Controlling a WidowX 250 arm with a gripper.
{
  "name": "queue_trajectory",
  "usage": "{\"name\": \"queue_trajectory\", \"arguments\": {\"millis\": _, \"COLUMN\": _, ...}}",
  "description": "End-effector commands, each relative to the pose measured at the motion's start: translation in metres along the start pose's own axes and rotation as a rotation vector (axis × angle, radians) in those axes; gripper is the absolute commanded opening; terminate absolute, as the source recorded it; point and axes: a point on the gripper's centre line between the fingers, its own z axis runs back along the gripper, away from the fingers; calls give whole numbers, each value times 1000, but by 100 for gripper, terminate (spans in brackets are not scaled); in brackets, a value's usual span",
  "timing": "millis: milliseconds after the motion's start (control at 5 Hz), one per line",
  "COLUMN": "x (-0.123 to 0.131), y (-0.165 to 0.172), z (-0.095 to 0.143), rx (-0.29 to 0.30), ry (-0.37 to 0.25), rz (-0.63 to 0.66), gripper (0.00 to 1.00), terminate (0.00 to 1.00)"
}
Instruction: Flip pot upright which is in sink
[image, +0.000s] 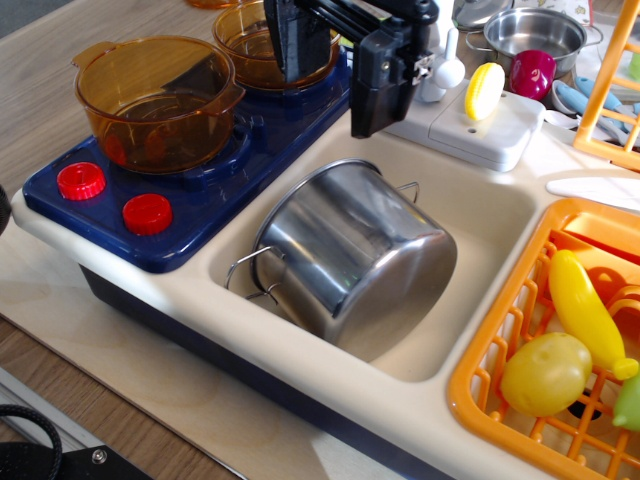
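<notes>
The sink (480, 215), a cream basin with rounded corners, fills the middle of the frame, set in a toy kitchen unit with a navy base. Inside it lies the pot (355, 260), a large shiny steel cylinder tipped over, its flat bottom facing the lower right and its rim toward the upper left. One wire handle shows at its lower left, another at its upper right edge. An orange basket (500, 385) sits at the lower right of the frame, just beside the sink, holding a yellow potato (545, 374) and a yellow banana-like piece (585, 310). At the upper left, a navy stove (210, 185) carries two see-through orange pots (160, 100) and two red knobs (115, 198). At the top centre hangs the gripper (335, 60), black, above the sink's far edge and apart from the pot; its two fingers stand spread with nothing between them. At the upper right sits a smaller steel pot (530, 30) with a magenta toy vegetable.
</notes>
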Motion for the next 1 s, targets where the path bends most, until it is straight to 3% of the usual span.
{"name": "queue_trajectory", "arguments": {"millis": 0, "x": 0, "y": 0, "z": 0, "rx": 0, "ry": 0, "rz": 0, "gripper": 100, "terminate": 0}}
{"name": "queue_trajectory", "arguments": {"millis": 200, "x": 1, "y": 1, "z": -9, "rx": -108, "ry": -13, "rz": -15, "gripper": 100, "terminate": 0}}
{"name": "queue_trajectory", "arguments": {"millis": 600, "x": 3, "y": -1, "z": -20, "rx": -219, "ry": -22, "rz": 9, "gripper": 100, "terminate": 0}}
{"name": "queue_trajectory", "arguments": {"millis": 800, "x": -1, "y": -2, "z": -27, "rx": -302, "ry": -30, "rz": 56, "gripper": 100, "terminate": 0}}
